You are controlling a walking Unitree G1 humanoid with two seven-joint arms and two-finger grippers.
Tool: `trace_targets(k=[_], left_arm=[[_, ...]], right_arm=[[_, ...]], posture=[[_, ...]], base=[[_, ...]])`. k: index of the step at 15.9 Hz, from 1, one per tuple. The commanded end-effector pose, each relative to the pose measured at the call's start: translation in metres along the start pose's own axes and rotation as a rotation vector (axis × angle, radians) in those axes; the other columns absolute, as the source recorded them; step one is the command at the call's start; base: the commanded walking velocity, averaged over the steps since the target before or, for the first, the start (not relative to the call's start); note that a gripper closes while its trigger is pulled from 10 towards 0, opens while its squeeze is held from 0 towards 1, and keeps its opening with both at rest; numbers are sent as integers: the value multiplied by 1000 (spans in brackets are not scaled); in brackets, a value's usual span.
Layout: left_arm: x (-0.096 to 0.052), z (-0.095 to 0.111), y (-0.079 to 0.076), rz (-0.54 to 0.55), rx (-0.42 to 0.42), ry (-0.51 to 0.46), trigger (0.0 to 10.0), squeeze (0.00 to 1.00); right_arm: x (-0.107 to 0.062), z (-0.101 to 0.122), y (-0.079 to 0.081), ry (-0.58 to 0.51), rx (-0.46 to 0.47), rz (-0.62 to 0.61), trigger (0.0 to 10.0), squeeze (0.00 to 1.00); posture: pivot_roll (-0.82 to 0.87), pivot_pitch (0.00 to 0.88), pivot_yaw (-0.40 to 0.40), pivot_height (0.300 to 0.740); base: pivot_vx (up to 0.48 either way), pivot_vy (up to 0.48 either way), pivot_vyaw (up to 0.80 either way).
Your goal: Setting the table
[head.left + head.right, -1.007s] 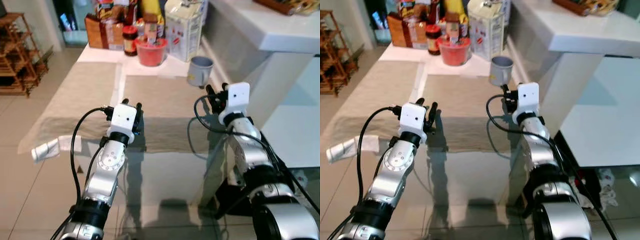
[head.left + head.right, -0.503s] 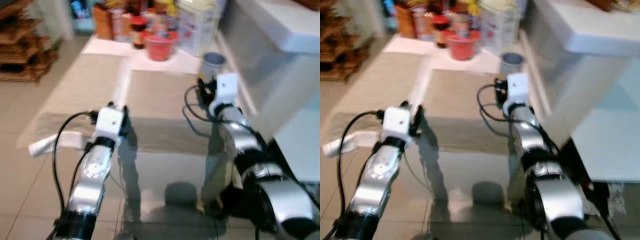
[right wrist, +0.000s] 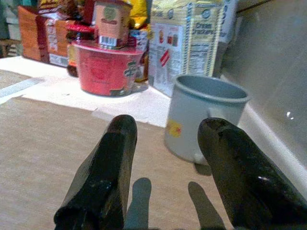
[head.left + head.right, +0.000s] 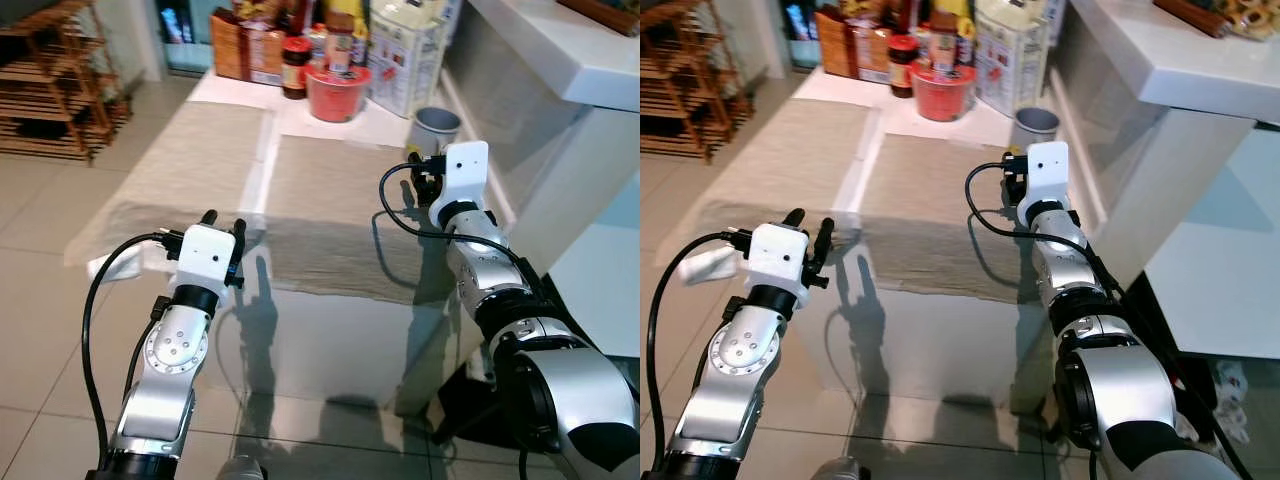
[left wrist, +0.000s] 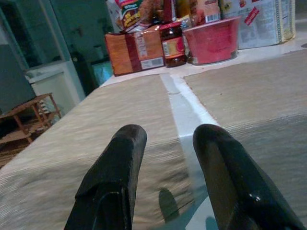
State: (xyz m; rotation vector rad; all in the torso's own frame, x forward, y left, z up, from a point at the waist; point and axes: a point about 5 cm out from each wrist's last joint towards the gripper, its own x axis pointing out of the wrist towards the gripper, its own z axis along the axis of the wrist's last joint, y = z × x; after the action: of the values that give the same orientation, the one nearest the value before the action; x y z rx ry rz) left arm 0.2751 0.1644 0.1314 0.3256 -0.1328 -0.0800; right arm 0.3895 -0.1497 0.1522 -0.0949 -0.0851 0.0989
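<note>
- beige woven placemats are already down: 2 of them lie side by side on the white table (image 4: 330, 330), the left placemat (image 4: 180, 170) and the right placemat (image 4: 335, 215), with a pale strip of bare table between them.
- neither mat carries any dish, cup or cutlery but the grey mug on the right one, so i'd judge the setting as barely begun; the mats are laid, everything else is left.
- the grey mug (image 3: 204, 117) stands just ahead of the right gripper (image 3: 165, 158), a little toward its outer finger, upright on the right placemat, at its far edge. it looks like the likely next thing to fetch.
- the right gripper's fingers (image 3: 103, 172) are spread wide and hold nothing; they hover low over the right placemat.
- the left gripper (image 5: 165, 163) hangs over the near edge of the left placemat, its 2 fingers (image 5: 117, 177) also parted wide and empty, the pale strip running away right between them.
- beyond the fingertips of both grippers, at the far end, a red bowl (image 4: 332, 92), a cracker box (image 3: 184, 43), jars and packets crowd together, well apart from the left gripper.
- against 1 second ago, the whole scene sits differently in the head views, so the camera has shifted; the right gripper now reaches nearer the mug, while the left arm hangs back closer to the table's near edge. the mug, mats and groceries look unmoved.
</note>
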Motion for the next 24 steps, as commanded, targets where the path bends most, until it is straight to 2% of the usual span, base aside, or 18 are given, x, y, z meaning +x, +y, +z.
trace_targets(k=[1,5,10,16,24], left_arm=[[-1,6,-2,-18,5,-10,10000,0],[-11,7,-4,-78,13,16,10000,0],[-14,8,-2,-114,20,28,10000,0],[-32,12,10,-127,55,60,10000,0],[-46,16,6,-148,42,94,10000,0]], right_arm=[[2,3,-5,-1,-12,-19,10000,0],[6,7,-17,29,-35,-81,10000,0],[7,9,-27,58,-41,-148,10000,0],[11,13,-29,74,-40,-182,10000,0],[13,18,-38,96,-57,-210,10000,0]], posture=[[267,0,-63,740],[291,0,-60,740],[297,0,-54,740],[342,57,-35,740],[332,113,-26,740]], base=[[0,0,0],[0,0,0],[0,0,0],[0,0,0],[0,0,0]])
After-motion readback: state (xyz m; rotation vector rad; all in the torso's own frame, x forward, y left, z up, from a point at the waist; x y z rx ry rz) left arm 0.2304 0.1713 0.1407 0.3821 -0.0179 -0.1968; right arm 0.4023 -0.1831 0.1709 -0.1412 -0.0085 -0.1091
